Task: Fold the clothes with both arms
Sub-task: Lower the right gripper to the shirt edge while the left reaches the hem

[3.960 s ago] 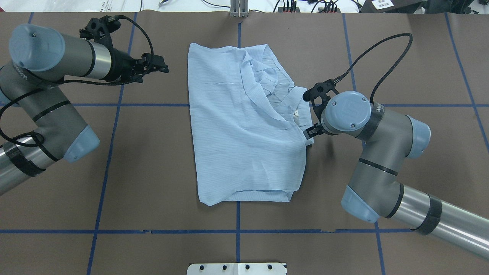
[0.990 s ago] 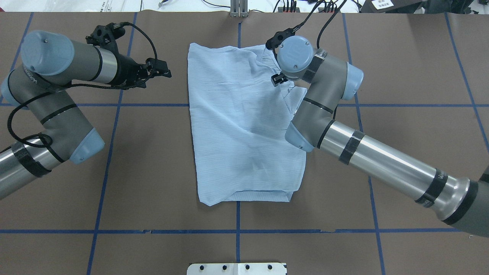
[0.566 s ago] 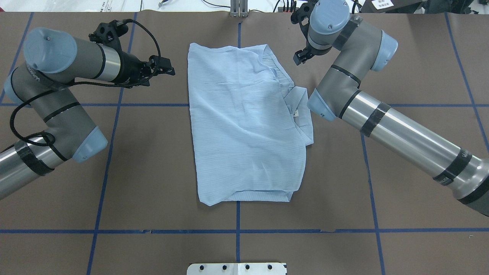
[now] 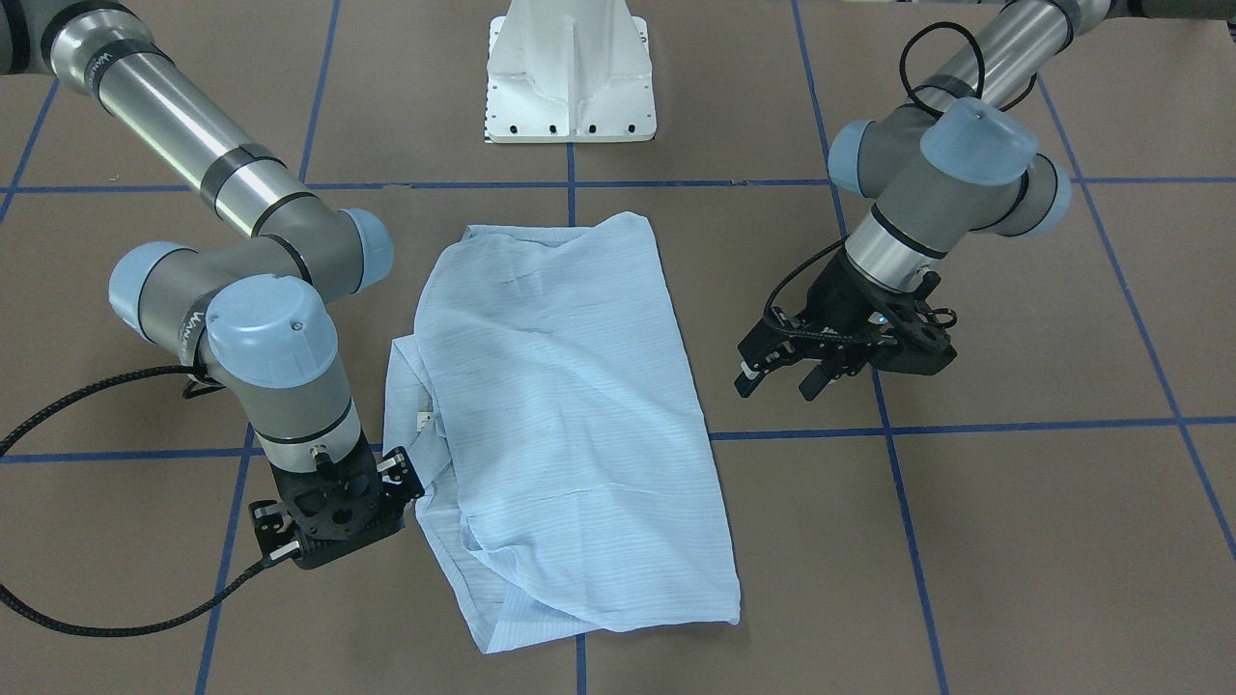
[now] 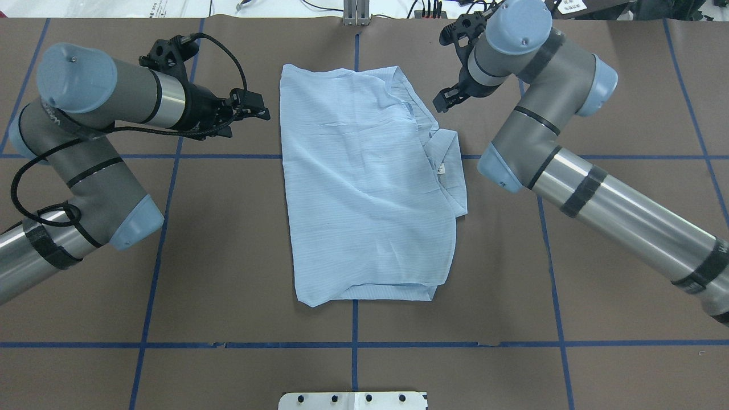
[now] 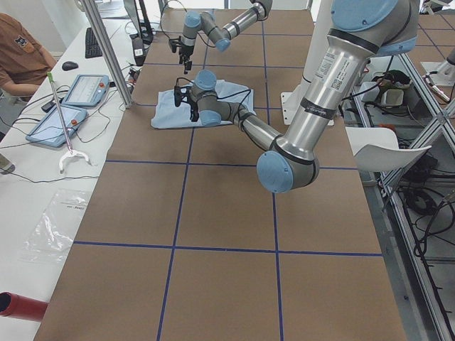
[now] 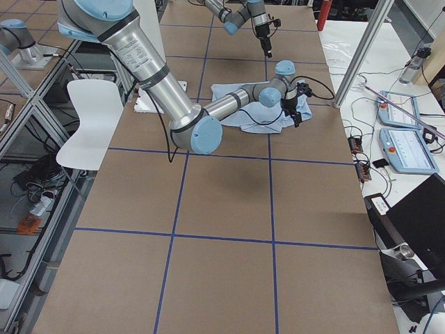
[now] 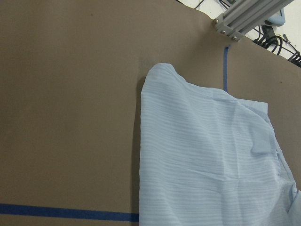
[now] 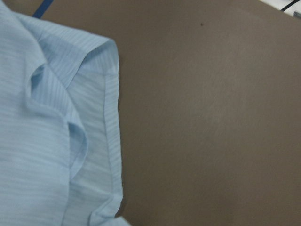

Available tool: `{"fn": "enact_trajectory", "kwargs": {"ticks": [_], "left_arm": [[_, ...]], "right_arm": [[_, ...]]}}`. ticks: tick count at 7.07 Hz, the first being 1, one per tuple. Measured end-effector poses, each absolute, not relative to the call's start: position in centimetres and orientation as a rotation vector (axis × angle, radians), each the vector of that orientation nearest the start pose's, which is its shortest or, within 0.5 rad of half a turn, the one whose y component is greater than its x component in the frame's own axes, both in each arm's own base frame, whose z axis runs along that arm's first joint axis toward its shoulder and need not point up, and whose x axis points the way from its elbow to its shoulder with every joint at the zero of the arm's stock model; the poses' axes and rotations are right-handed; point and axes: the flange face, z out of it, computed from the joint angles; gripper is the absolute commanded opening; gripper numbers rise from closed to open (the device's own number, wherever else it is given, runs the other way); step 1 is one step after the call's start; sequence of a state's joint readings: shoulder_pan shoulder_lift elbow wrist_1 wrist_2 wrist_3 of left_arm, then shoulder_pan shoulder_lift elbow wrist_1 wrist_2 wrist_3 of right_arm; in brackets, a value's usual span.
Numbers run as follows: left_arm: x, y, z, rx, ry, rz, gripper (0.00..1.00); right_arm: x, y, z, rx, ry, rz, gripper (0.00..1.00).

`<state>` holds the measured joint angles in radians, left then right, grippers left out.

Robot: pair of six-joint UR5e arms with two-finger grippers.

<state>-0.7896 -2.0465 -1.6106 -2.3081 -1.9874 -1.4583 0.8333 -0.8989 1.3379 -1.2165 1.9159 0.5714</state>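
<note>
- Brown tabletop (image 4: 966, 541) with a blue tape grid, front view: the shirt (image 4: 570, 425) lies part-folded at its middle, with the left gripper (image 4: 782, 378) spread beside it
- Overhead: the right gripper (image 5: 447, 98) is near the shirt's far corner; I cannot tell its opening
- Wrist views: both far corners look reachable; pinch all layers and lift evenly

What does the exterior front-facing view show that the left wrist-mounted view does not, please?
Only the front-facing view shows the whole shirt with its white neck label, the left arm, the right arm and the white pedestal base. Only the left wrist view shows the aluminium frame post and the cables past the table's far edge. Both show light-blue striped shirt fabric lying on the brown table, with blue tape lines.
</note>
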Motion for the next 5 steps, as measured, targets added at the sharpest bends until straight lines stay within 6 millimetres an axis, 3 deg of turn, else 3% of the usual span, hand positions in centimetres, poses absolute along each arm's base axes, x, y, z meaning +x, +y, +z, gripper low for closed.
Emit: {"fn": "enact_trajectory", "kwargs": {"ticks": [2,5], "left_arm": [[42.4,-46.8,25.5,0.076,1.241,-0.34,0.99],[50.8,-34.3,26.2,-0.106,1.156,-0.432,0.83]], "right_arm": [[-42.3,-56.0,33.4,0.309,-0.871,-0.234,1.0],[-40.9,-47.4,33.5,0.159,-0.971,-0.074,1.0]]}}
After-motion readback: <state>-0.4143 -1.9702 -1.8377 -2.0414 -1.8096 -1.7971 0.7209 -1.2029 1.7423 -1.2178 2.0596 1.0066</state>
